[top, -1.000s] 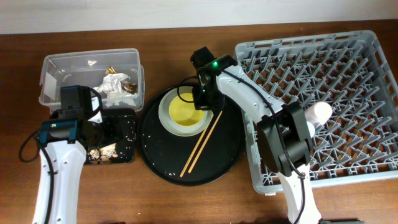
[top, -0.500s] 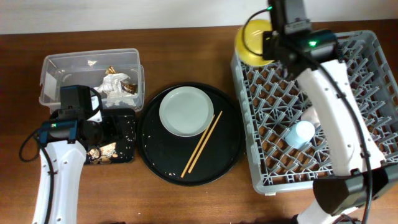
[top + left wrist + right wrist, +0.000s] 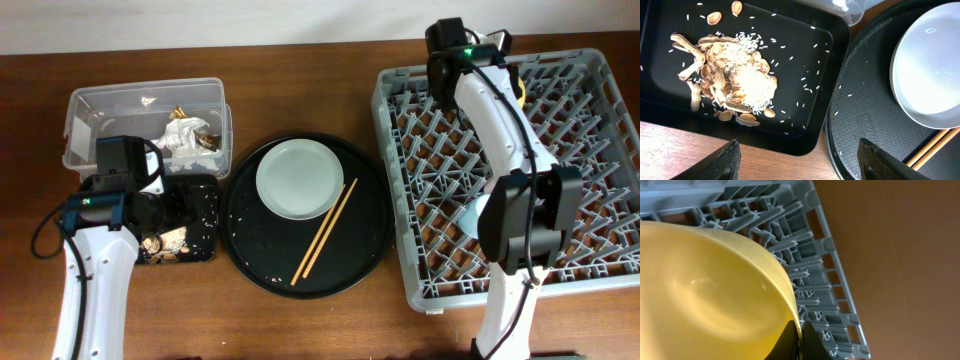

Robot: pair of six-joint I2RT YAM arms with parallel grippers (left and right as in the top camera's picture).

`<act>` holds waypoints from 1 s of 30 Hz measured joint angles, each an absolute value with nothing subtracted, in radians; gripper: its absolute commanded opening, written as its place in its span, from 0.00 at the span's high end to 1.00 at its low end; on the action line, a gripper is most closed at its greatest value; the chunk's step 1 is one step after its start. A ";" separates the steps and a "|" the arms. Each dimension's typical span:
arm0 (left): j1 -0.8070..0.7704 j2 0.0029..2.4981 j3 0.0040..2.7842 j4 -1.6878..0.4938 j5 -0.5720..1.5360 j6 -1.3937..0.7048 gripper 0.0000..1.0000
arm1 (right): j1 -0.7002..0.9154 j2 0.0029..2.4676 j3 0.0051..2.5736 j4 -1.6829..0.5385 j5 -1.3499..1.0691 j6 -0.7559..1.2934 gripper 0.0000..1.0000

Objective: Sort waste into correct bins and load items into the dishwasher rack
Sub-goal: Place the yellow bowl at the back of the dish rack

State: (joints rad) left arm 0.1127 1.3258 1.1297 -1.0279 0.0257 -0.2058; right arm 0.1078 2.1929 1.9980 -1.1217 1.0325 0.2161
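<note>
Overhead: Right arm (image 3: 500,120) reaches across the far left corner of the rack (image 3: 590,150). Only a yellow sliver of the bowl (image 3: 521,92) shows past the arm, over the pegs near the back wall. A pale shape by the arm's elbow may be a cup, but it is too covered to say. The plate (image 3: 299,178) sits on the round tray (image 3: 260,260), with the chopsticks (image 3: 325,232) leaning on its rim. There is tissue (image 3: 180,135) in the tub (image 3: 100,110).

- Risk: lifting the plate first would roll the chopsticks off onto the tray or counter (image 3: 300,330).

Left wrist: Left claw (image 3: 800,162) is spread wide and empty. It hangs over the near edge of the black bin (image 3: 815,135), next to the round tray. Scraps (image 3: 735,82), shells and rice, lie heaped in the bin, with grains scattered around the heap.

- Risk: a low sweep toward the plate could clip the bin wall and spill the loose rice.

Right wrist: Right claw (image 3: 799,336) pinches the bowl by its thin rim, and the bowl fills the lower left of the frame. The rack's corner wall and bare counter lie just beyond it.

- Risk: a rim-only pinch gives little hold, so the bowl could pivot or slip if the arm jerks.
- Risk: this near the corner, a bowl let go while tilted could ride up a peg and tip over the wall.
- Likely need: seat the bowl between peg rows before letting go.
</note>
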 measured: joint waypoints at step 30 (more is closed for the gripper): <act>0.113 1.326 1.130 -1.020 0.053 -0.206 0.26 | 0.319 2.305 1.995 -1.321 1.165 0.371 0.61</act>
State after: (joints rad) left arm 0.1127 1.3258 1.1297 -1.0203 0.0528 -0.2058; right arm 0.3191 2.3047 1.9953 -1.3212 1.1652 0.3714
